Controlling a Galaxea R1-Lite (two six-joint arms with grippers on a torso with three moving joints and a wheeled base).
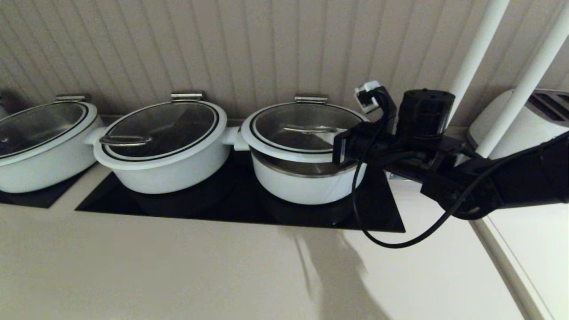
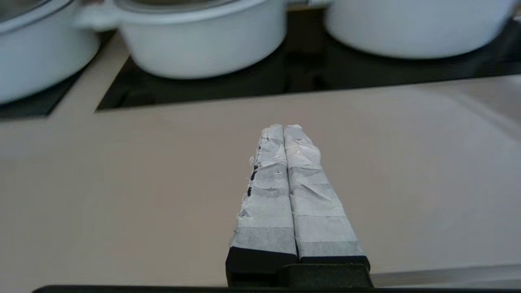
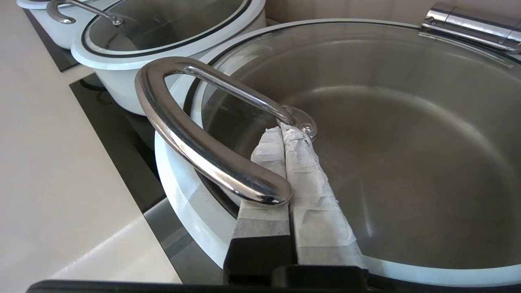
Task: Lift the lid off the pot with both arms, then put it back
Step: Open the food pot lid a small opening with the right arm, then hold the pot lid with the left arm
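Observation:
The right-hand white pot (image 1: 306,184) stands on the black cooktop (image 1: 213,209). Its glass lid (image 1: 293,133) has a white rim and is raised at the front, so a gap shows above the pot's steel rim. My right gripper (image 3: 281,129) is shut, its taped fingers (image 3: 309,191) slid under the lid's chrome handle (image 3: 191,138), which rests across one finger. In the head view this gripper (image 1: 340,149) sits at the lid's right edge, beside the handle (image 1: 309,129). My left gripper (image 2: 283,127) is shut and empty above the beige counter (image 2: 122,183), in front of the cooktop.
Two more lidded white pots stand to the left, the middle one (image 1: 164,151) and the far one (image 1: 40,142). Chrome hinges (image 1: 311,99) join the lids to the wall side. A white toaster (image 1: 524,124) and two white poles (image 1: 478,49) stand at the right.

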